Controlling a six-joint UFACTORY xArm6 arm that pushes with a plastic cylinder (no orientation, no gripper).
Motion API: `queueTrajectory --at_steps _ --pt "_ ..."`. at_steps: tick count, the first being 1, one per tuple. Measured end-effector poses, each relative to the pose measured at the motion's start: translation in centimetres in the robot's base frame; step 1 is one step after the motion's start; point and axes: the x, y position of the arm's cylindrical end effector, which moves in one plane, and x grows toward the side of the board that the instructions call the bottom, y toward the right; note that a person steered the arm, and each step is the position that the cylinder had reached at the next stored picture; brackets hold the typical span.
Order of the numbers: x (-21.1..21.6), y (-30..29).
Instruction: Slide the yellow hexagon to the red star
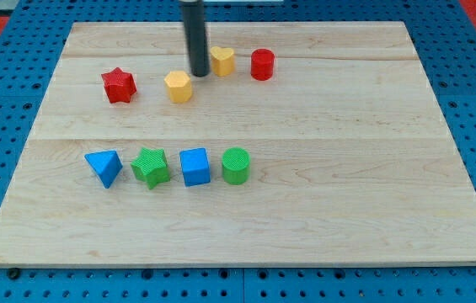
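The yellow hexagon (pixel 179 86) lies on the wooden board in the upper left-middle part. The red star (pixel 119 85) lies to its left, a block's width or so away. My tip (pixel 199 73) is the lower end of the dark rod and stands just to the upper right of the yellow hexagon, close to it or touching it. The tip is between the hexagon and a yellow heart-shaped block (pixel 222 61).
A red cylinder (pixel 262 64) stands right of the yellow heart. A row lies lower on the board: blue triangle (pixel 104 167), green star (pixel 151 166), blue cube (pixel 195 166), green cylinder (pixel 236 165). The board's edge (pixel 246 268) meets a blue pegboard.
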Motion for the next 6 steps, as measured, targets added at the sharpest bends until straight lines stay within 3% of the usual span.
queueTrajectory --at_steps 2,4,5,6 --pt "3.8 0.8" --pt "3.8 -7.0" --pt "4.7 -6.0" --pt "8.8 -3.6"
